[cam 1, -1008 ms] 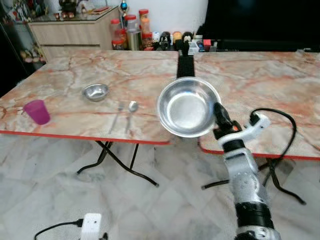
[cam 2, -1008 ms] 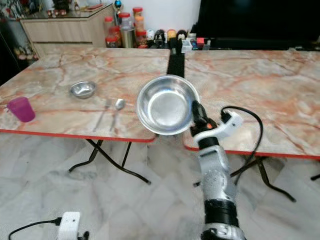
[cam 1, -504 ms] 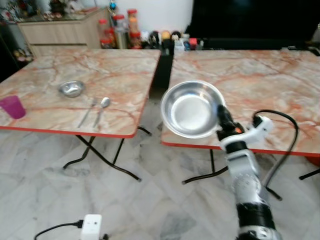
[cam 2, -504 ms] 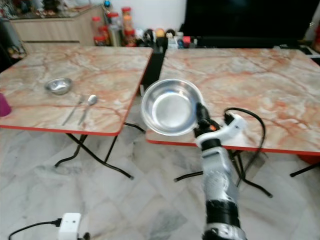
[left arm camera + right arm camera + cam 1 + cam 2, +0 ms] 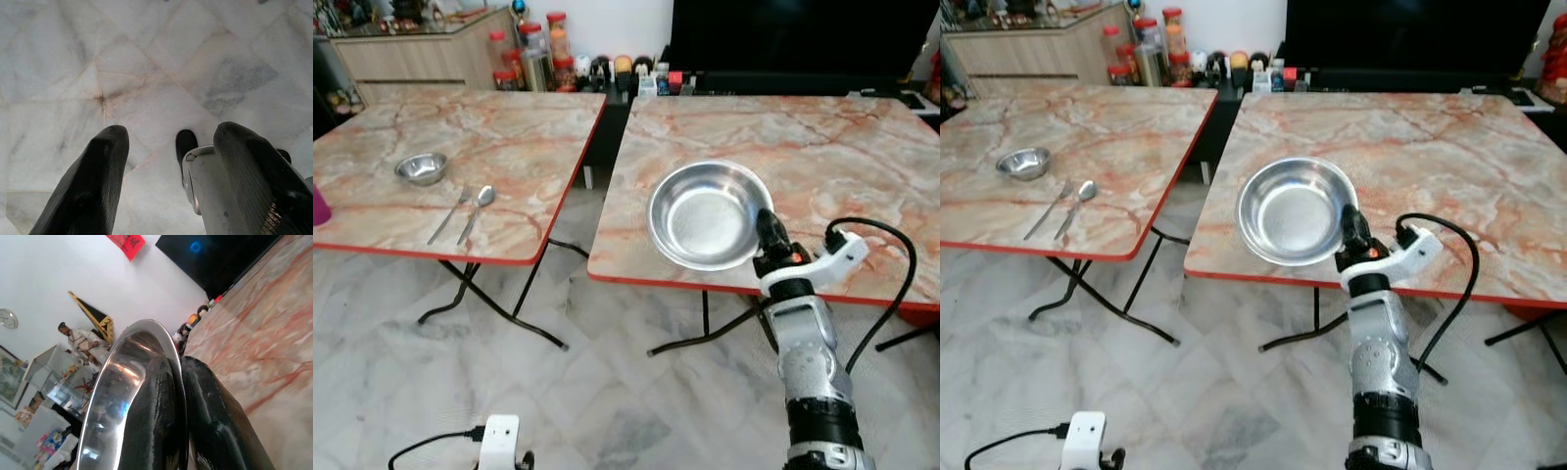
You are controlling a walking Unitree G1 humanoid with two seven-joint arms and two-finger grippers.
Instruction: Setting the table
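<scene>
Steel plate [image 5: 707, 214] was pinched at its near-right rim by the right tool [image 5: 766, 231], held over the near edge of the right worktop [image 5: 822, 147] (contact with the surface unclear). Left worktop [image 5: 509, 137] carried a small steel bowl [image 5: 421, 167], with a fork [image 5: 448, 215] and spoon [image 5: 478, 206] side by side just right of it. Left tool [image 5: 171, 161] hung over the marble floor [image 5: 146, 73], fingers spread.
</scene>
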